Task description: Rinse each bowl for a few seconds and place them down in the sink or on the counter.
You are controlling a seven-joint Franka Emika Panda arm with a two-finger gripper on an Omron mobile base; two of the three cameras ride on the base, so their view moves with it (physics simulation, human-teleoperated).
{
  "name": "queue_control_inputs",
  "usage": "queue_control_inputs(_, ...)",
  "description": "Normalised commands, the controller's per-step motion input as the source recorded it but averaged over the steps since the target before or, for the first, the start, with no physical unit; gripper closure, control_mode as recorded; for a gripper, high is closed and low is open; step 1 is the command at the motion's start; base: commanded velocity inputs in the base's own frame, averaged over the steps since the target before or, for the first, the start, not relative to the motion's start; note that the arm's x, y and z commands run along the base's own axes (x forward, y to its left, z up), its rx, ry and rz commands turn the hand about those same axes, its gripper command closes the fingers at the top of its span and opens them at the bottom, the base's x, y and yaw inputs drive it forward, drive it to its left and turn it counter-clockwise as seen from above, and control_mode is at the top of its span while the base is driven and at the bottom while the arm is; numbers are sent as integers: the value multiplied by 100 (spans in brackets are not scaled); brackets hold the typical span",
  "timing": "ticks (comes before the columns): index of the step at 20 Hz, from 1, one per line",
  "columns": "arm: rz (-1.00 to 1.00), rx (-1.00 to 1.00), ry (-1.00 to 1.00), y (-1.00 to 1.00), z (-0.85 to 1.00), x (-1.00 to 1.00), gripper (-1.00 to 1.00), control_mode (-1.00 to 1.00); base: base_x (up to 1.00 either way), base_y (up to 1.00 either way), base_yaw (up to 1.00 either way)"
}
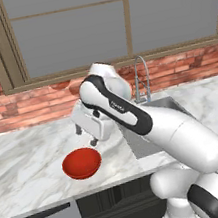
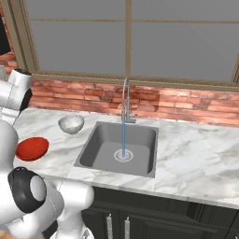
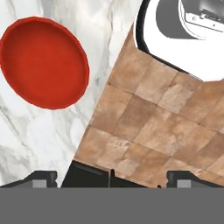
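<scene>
**Two bowls on the counter, water running, gripper spread and empty**

Count of items: two bowls, one sink, one faucet, one gripper.

The red bowl [image 1: 82, 163] sits upright on the counter [image 1: 24, 161], left of the sink [image 2: 100, 140] and near the front edge. The white speckled bowl [image 2: 71, 123] also stands upright on the counter, farther back toward the brick wall [image 2: 186, 105] and apart from the red one. Both bowls are outside the basin. Neither touches the other.

The faucet [image 2: 125, 100] stands at the back rim of the sink. A thin blue stream of water [image 2: 123, 137] falls from it straight onto the round drain [image 2: 123, 155].

The gripper [image 1: 85, 135] hangs above the counter, just above and behind the red bowl. Its fingers [image 3: 43, 178] are spread wide with nothing between them. In the hand view the red bowl lies up and to the left of the fingertips, not between them; the tiled floor [image 3: 153, 127] shows beyond the counter's edge.

Hidden or unclear: in the left base view the arm covers much of the sink and all of the white bowl's place. In the right base view the robot's body cuts off the left edge of the red bowl. Whether either bowl is wet cannot be made out.
</scene>
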Motion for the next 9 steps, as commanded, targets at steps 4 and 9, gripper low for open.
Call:
queue_control_inputs(4,6,4,-8,-55,66,-23,-100,-100,0,0,0)
queue_control_inputs(9,7,9,-3,-77,49,-34,-100,-100,0,0,0)
